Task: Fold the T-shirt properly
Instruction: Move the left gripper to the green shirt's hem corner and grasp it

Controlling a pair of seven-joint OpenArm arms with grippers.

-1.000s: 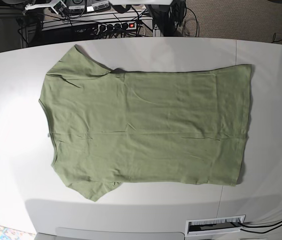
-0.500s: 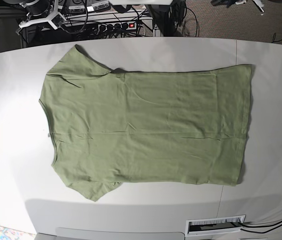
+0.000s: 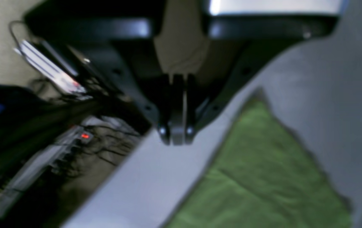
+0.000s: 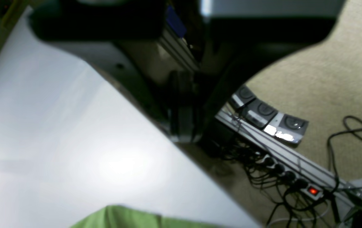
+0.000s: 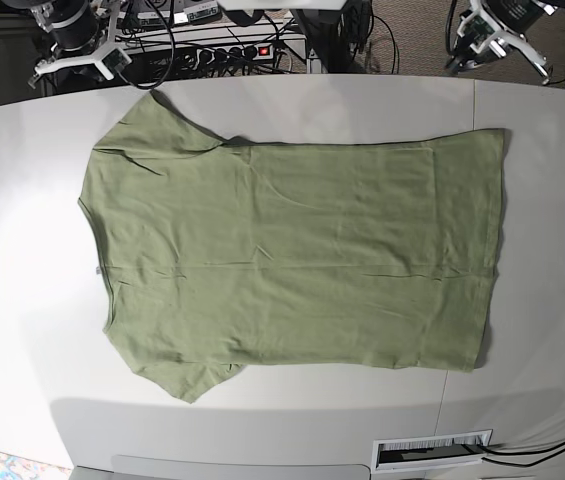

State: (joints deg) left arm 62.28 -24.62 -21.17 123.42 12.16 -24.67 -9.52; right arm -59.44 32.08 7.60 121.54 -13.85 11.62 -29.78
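step: approach, no fold made | shirt [image 5: 292, 255] flat on table [image 5: 22, 250] | left gripper [image 3: 177, 139] pressed together, off shirt's hem corner | right gripper [image 4: 182, 134]: jaw state cannot be told, off sleeve | next: far-edge corners to be pinched

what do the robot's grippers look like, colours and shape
In the base view, both the left gripper and the right gripper show white angular brackets on black bodies. In the wrist views the jaws are black, narrow and round-tipped, under a dark crossbar with a pale panel on top. Black cables trail behind them.
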